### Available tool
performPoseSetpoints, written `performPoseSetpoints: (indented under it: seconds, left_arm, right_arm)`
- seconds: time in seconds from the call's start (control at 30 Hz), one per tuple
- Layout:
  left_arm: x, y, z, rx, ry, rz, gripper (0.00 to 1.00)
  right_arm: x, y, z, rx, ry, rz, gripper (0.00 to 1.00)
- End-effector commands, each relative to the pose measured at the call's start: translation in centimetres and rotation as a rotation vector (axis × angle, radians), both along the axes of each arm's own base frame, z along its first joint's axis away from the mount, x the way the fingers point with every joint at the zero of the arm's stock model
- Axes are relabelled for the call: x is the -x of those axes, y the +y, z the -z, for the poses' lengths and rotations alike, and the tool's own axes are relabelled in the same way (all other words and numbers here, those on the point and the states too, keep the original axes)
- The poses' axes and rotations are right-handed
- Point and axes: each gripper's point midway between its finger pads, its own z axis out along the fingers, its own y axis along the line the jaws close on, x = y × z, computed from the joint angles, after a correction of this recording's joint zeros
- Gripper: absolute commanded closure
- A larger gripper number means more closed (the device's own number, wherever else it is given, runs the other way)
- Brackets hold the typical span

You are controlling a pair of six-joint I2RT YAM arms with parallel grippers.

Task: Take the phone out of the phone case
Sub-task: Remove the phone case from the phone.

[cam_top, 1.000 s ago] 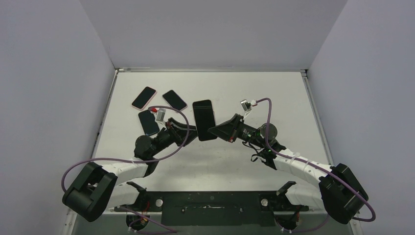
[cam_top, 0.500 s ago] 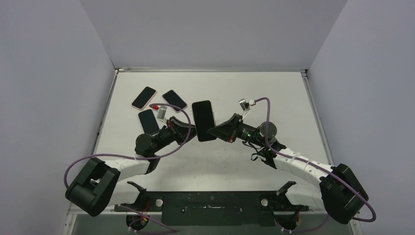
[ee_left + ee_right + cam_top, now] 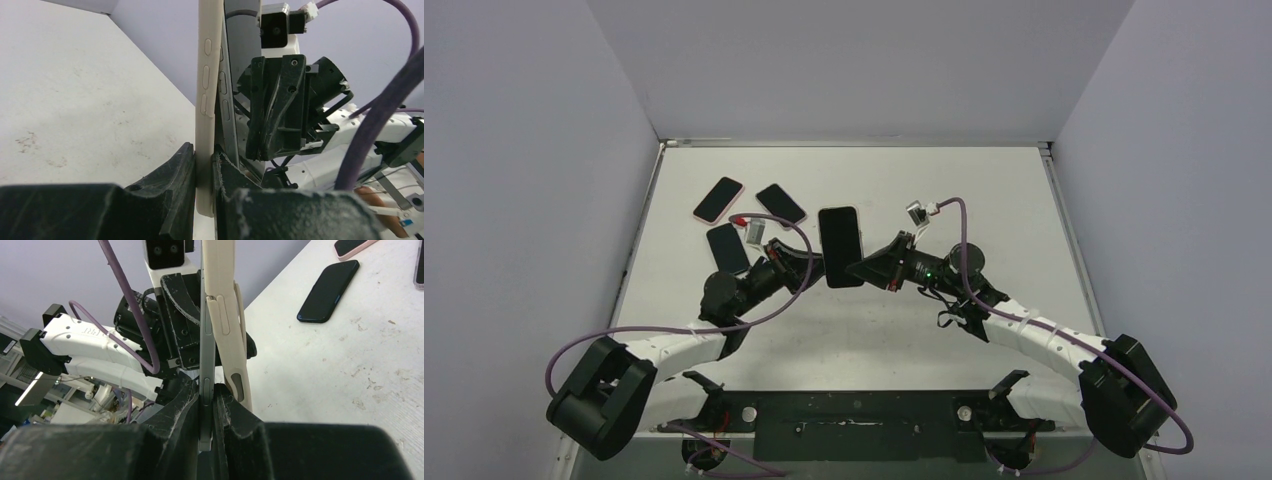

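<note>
The left gripper (image 3: 204, 155) is closed down to a narrow slit. Its two black fingers pinch the lower edge of the cream phone case (image 3: 206, 75), which rises straight up out of the jaws with its moulded side buttons facing the wrist camera. Just to the right of those jaws, and outside them, stands the grey phone (image 3: 226, 95). Its edge runs close alongside the phone case and leans slightly in toward it at the top, so a thin gap shows between the two lower down

The right gripper (image 3: 207, 401) is likewise nearly closed, clamped on the thin metal edge of the phone, which runs upright from between its fingers. Just right of these jaws the lower part of the phone case bows away from the phone, free of the fingers, and lies against the phone again higher up

From above, the two grippers face each other tip to tip over the middle of the table (image 3: 944, 190), with the phone between them, its dark face turned toward the overhead camera

Beyond the left jaws, three more handsets lie flat on the table: a dark handset (image 3: 727, 249) nearest the left wrist, and farther off a pink-rimmed handset (image 3: 718, 199) and a third handset (image 3: 781, 204), all well apart from both pairs of jaws
</note>
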Motion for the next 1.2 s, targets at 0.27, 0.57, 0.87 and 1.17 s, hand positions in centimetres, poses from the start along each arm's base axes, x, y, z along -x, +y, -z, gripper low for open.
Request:
performPoseSetpoints:
  seconds: [0.27,0.57,0.87,1.17]
  left_arm:
    - [-4.7,4.8,-5.2,0.085,-0.107,-0.385,1.00]
    - [-6.1,6.8,-2.4,-0.021,-0.049,-0.520,1.00]
    - [-5.1,8.4,2.2,-0.149,0.059,-0.567,1.00]
    - [-3.3,7.7,4.6,-0.218,0.062,-0.478,1.00]
  right_arm:
    - [4.2,0.6,2.3,0.104,-0.022,-0.201,1.00]
    - [3.9,-0.6,3.7,0.175,-0.028,-0.153,1.00]
    - [-3.1,-7.1,5.5,0.215,0.033,0.168,1.00]
    - [-10.6,-14.1,9.1,0.319,0.092,0.363,1.00]
